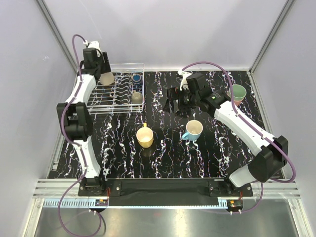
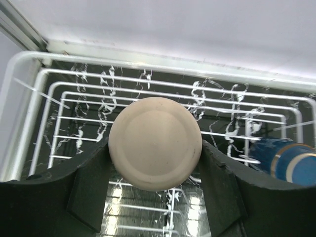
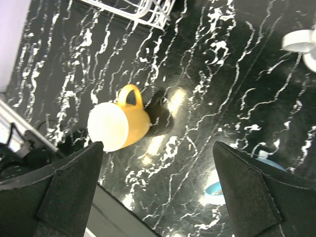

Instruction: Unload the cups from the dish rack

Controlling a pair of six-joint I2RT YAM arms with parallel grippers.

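The white wire dish rack (image 1: pixel 123 106) stands at the table's back left. My left gripper (image 1: pixel 102 73) reaches into its left end, shut on a tan cup (image 1: pixel 107 80). In the left wrist view the tan cup (image 2: pixel 154 133) shows its round bottom, and both fingers (image 2: pixel 94 173) press its sides over the rack wires (image 2: pixel 59 98). A navy cup (image 1: pixel 136 77) and a grey-brown cup (image 1: pixel 137 97) sit at the rack's right end. On the table stand a yellow mug (image 1: pixel 144 137) and a cyan mug (image 1: pixel 193 130). My right gripper (image 1: pixel 174 104) hovers open mid-table, holding nothing.
A green cup (image 1: pixel 239 92) stands at the back right beside the right arm. The right wrist view looks down on the yellow mug (image 3: pixel 121 123), a rack corner (image 3: pixel 148 12) and the cyan mug's rim (image 3: pixel 216 189). White walls enclose the table on three sides.
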